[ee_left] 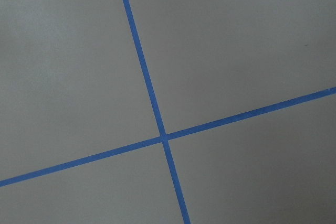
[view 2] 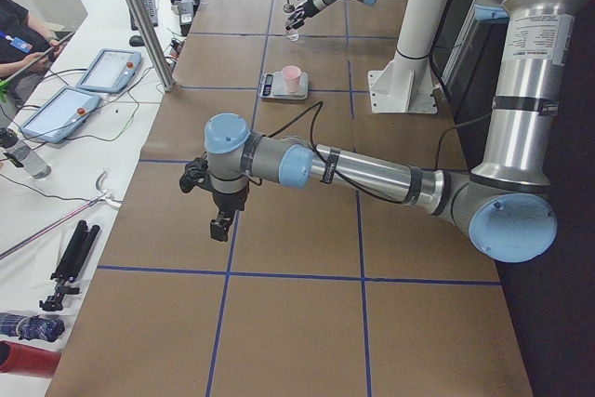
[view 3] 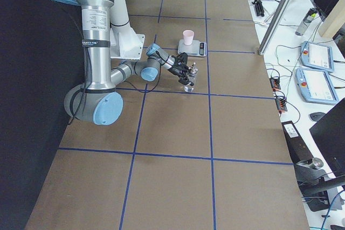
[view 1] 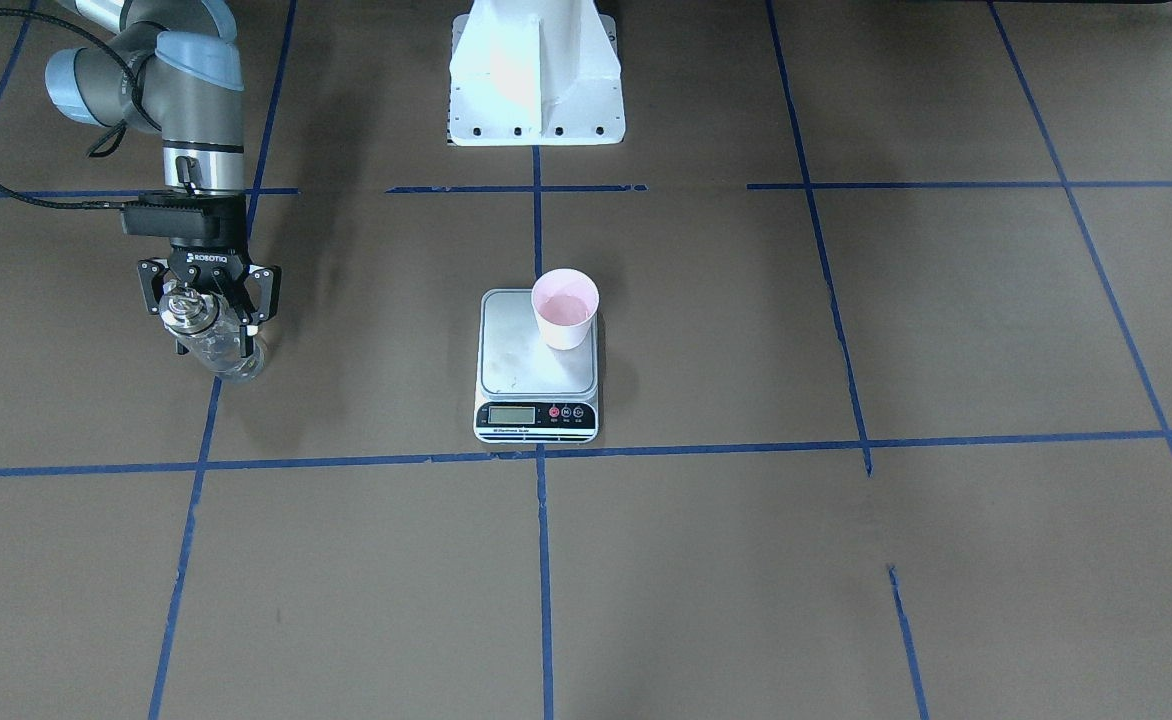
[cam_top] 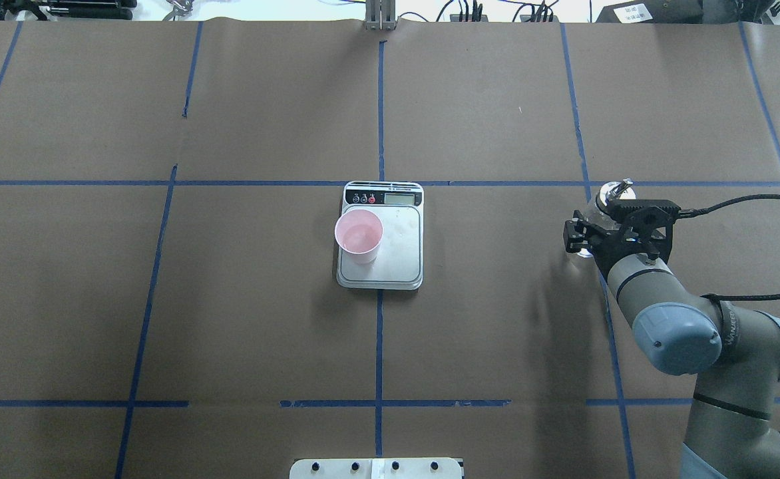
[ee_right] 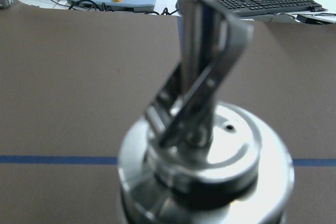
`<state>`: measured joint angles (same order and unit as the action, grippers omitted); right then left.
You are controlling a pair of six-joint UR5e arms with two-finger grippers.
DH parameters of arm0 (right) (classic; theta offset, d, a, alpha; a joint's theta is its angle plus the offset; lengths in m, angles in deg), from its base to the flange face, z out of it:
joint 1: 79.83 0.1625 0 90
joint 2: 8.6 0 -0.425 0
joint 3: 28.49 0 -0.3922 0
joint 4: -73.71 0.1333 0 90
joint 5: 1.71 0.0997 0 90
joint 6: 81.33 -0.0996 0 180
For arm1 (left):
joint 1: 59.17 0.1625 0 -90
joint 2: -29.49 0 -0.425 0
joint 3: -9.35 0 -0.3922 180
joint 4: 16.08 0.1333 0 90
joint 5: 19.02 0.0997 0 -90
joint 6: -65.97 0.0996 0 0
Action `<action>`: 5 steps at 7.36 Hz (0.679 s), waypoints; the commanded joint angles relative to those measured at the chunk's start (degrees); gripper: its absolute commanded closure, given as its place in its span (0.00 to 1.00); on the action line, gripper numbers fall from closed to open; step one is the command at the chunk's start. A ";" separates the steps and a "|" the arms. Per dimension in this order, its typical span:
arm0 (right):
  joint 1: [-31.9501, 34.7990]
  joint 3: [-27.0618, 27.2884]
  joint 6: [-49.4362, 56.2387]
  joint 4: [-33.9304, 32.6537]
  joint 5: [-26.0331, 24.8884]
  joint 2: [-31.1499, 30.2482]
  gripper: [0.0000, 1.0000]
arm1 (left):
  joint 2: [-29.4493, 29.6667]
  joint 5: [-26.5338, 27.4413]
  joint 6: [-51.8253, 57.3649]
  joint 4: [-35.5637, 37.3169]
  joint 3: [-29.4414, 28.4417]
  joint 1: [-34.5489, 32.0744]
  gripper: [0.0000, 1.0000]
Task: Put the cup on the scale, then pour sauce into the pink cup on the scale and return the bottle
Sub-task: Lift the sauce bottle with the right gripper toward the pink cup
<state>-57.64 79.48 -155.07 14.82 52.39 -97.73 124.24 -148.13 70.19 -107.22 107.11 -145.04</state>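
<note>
Bottle clamped in right end effector, toward right edge of surface; cup on scale midway between side edges. Lower straight to full base contact, then release slowly, lift clear of spout.

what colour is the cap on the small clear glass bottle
Silver: the shiny metal pour-spout cap shows best in the right wrist-mounted view.

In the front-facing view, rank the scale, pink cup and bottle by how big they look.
1. scale: clearly the largest.
2 and 3. cup and bottle: they look about alike. The right gripper covers part of the bottle, so I won't rank these two.
</note>
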 commanded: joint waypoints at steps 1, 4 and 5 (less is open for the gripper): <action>-0.12 2.05 0.27 0.00 -3.55 2.01 1.00 | 0.00 0.00 0.00 0.00 -0.02 0.00 0.00; -6.95 1.54 1.75 -5.93 -10.39 13.06 1.00 | 0.00 -1.05 0.00 0.17 0.15 0.00 0.00; -7.59 1.36 1.85 -14.24 -14.16 19.37 1.00 | 0.00 -1.49 0.00 0.26 0.07 0.00 0.00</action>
<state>-63.24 81.15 -153.67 8.65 42.51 -85.46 124.24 -148.98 70.21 -107.04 107.21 -145.04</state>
